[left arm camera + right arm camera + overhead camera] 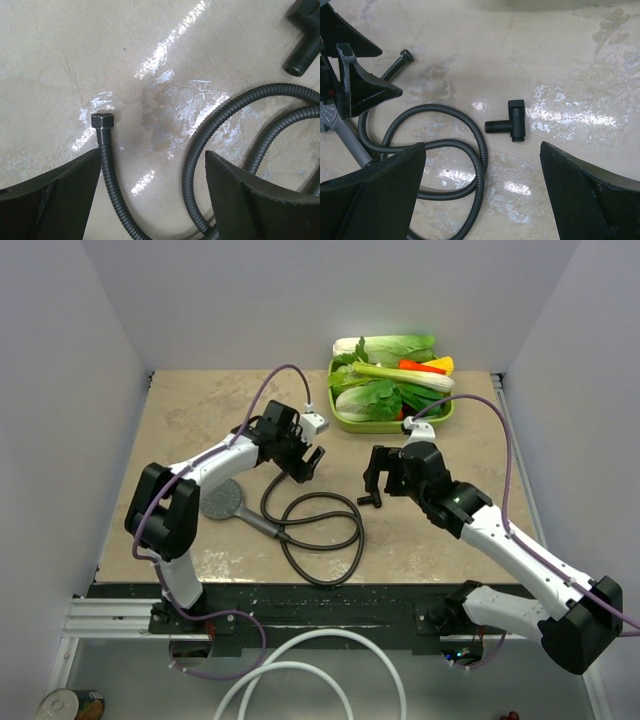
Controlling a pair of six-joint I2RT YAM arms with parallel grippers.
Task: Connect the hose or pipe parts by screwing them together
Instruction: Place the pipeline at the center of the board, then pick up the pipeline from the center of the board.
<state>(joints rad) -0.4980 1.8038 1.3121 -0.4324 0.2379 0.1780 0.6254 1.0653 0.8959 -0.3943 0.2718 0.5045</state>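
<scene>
Your left end effector stands wide, the hose lying loose between its fingers, hex nut just beyond them; your right end effector gapes wide above the T-shaped fitting.

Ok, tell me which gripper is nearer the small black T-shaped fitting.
Right. The right gripper hovers open almost over the T-shaped fitting, which lies just ahead of it. The left gripper is further off to the side, open above the nut end of the hose.
</scene>
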